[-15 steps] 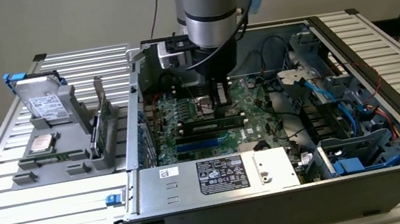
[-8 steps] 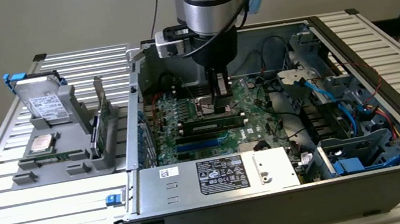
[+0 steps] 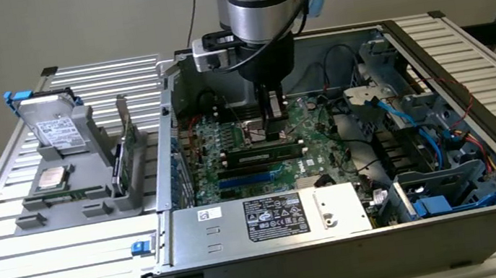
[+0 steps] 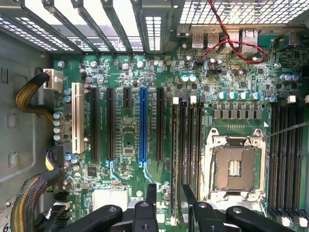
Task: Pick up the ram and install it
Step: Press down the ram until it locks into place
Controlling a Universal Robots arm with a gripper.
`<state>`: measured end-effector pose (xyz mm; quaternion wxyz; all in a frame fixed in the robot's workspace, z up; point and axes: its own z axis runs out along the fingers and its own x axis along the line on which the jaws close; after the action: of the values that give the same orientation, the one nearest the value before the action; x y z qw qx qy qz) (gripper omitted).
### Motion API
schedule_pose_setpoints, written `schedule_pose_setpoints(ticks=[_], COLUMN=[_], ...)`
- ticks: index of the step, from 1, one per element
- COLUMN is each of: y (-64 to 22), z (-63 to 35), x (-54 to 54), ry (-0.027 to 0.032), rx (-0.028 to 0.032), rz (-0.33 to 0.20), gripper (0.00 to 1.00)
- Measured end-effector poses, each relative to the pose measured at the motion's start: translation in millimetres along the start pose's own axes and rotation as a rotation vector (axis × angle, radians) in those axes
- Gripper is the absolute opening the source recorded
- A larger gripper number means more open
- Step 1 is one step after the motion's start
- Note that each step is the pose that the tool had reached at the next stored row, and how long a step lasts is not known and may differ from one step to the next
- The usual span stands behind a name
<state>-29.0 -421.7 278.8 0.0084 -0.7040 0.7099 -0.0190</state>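
Note:
The ram [image 3: 265, 156], a long thin green stick with black chips, stands on edge in a memory slot of the motherboard [image 3: 319, 125] inside the open computer case [image 3: 342, 257]. My gripper [image 3: 275, 129] hangs straight down from the arm, close above the board and just over the ram, without touching it as far as I can see. In the wrist view my gripper [image 4: 169, 193] is open, its black fingers [image 4: 151, 192] spread over the row of black memory slots [image 4: 192, 145] beside the CPU socket [image 4: 234, 166]. Nothing sits between the fingers.
Blue and black expansion slots [image 4: 143, 123] lie on one side of the memory slots. Cable bundles [image 3: 402, 124] and drive cages fill the case at the exterior view's right. A grey fixture [image 3: 82, 202] at the exterior view's left holds a hard drive [image 3: 57, 129], a CPU [image 3: 49, 178] and an upright card [image 3: 128, 137].

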Motion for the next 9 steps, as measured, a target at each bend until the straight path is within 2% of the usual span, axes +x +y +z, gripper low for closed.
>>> schedule_pose_setpoints(ticks=[9], y=[0.0], z=[0.0], x=[0.0], ry=[0.0000], rx=[0.0000], rz=[0.000], gripper=[0.34])
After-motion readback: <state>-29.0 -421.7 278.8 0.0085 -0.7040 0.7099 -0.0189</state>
